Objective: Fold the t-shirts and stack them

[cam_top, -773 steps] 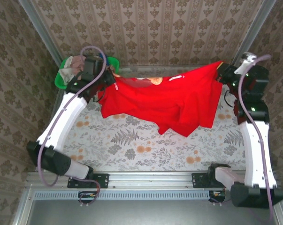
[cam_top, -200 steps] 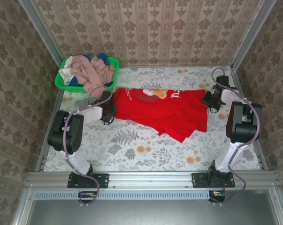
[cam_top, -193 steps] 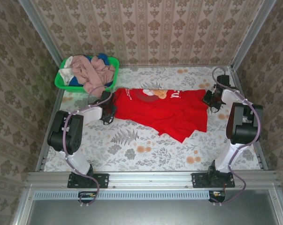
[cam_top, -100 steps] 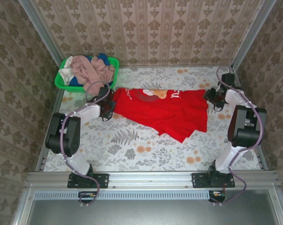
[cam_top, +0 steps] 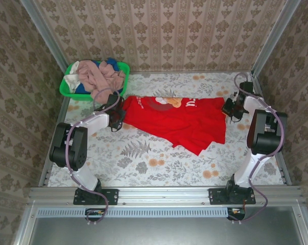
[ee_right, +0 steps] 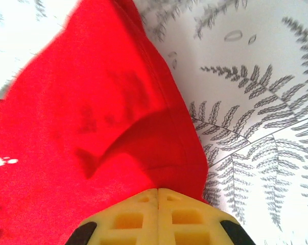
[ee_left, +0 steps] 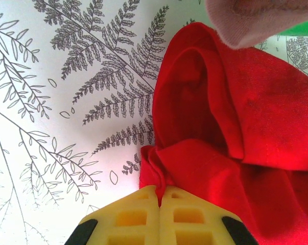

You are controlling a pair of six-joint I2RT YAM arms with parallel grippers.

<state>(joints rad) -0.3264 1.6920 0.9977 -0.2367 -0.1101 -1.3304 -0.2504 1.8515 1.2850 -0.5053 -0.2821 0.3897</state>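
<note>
**Red t-shirt** (cam_top: 179, 120): lies spread, partly rumpled, on the fern-print desk (cam_top: 143, 163), between the two arms.
**Left tool** (ee_left: 159, 191): closed, pinching a bunched fold at the shirt's left edge.
**Right tool** (ee_right: 158, 191): closed on the shirt's right hem.
**Green basket** (cam_top: 124, 66): far left corner of the desk, heaped with a pink t-shirt (cam_top: 95, 76), a blue t-shirt (cam_top: 111, 63) and a white t-shirt (cam_top: 72, 80).
</note>
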